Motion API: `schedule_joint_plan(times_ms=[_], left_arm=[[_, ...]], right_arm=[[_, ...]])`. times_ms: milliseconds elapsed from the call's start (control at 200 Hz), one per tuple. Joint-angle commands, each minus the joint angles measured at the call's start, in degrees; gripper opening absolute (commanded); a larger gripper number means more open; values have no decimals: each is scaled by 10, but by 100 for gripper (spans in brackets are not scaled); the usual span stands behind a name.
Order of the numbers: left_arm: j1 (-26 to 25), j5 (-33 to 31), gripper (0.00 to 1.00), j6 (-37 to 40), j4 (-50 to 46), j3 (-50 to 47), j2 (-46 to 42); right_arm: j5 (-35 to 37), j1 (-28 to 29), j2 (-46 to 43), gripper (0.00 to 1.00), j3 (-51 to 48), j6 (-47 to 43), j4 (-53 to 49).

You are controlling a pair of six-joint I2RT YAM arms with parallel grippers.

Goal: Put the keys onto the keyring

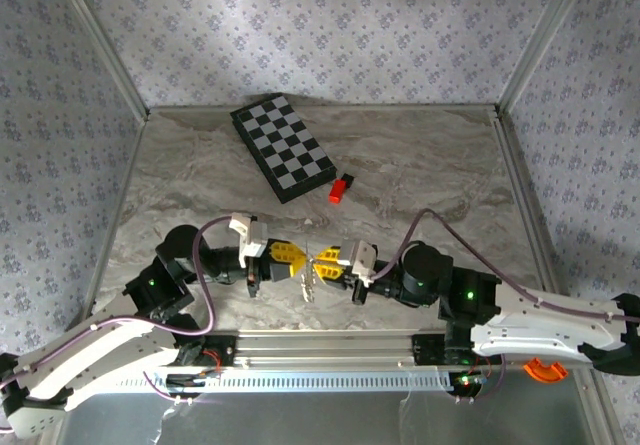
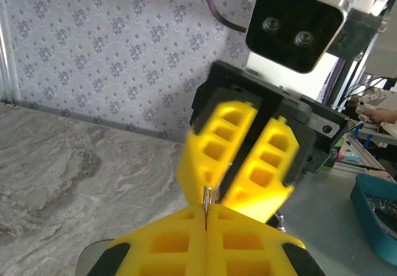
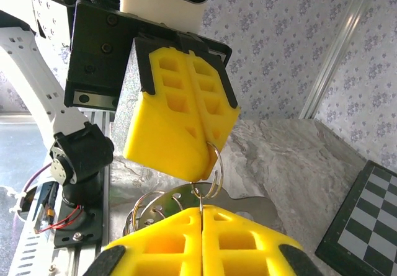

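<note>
Close to the near edge of the table (image 1: 200, 185), about midway between its side edges, you are watching the two claws meeting tip to tip above the surface. The left gripper (image 1: 298, 258) is pressing its fingers fully together on a wire loop of the keyring (image 1: 307, 285), which is hanging between the claws. This is likely so that the ring is being presented steady to the other arm.

The right gripper (image 1: 321, 260) has its fingers at the same wire. Its own camera is showing them meeting, while the opposite camera is showing a narrow gap, so you cannot tell whether it is pinching the ring or standing a crack open.

A flat metal tab (image 3: 248, 206) is dangling from the loops. Whether it is the key is not clear.

Farther back, a red-and-black block (image 1: 341, 189) is lying apart from the work. Beyond it, a checkerboard (image 1: 283, 147) is resting toward the far edge.
</note>
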Motion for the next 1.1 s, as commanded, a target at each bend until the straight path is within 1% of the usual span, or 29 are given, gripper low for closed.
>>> schedule_joint_plan(times_ms=[0, 35, 95, 150, 210, 260, 400, 515, 590, 700, 820, 994, 1094], left_arm=[[-6, 16, 0, -5, 48, 23, 0], [-7, 17, 0, -6, 51, 23, 2], [-10, 18, 0, -5, 54, 23, 3], [-12, 18, 0, -3, 54, 24, 4], [-14, 19, 0, -1, 54, 24, 7], [-14, 20, 0, -1, 56, 24, 8], [-14, 27, 0, -9, 77, 19, 17], [-18, 31, 0, -19, 106, 16, 27], [-25, 24, 0, -16, 112, 17, 33], [-29, 15, 0, -15, 120, 16, 41], [-31, 14, 0, -15, 126, 18, 52], [-37, 12, 0, -14, 128, 23, 61], [-39, 7, 0, -11, 125, 24, 63]], right_arm=[[1, 1, -20, 31, 19, 18, -20], [-7, 1, -25, 35, 23, 27, -33], [-12, -3, -37, 39, 27, 47, -47], [-5, -11, -47, 39, 34, 68, -57], [-1, -36, -55, 38, 47, 103, -77], [-29, -66, -57, 37, 62, 131, -98], [-150, -159, -56, 36, 78, 191, -121], [-200, -206, -45, 33, 83, 200, -131], [-218, -217, -34, 34, 91, 188, -128], [-243, -217, -16, 37, 104, 168, -151], [-276, -218, -9, 38, 102, 162, -148], [-291, -217, -6, 31, 97, 152, -153], [-304, -214, -15, 30, 88, 151, -143]])
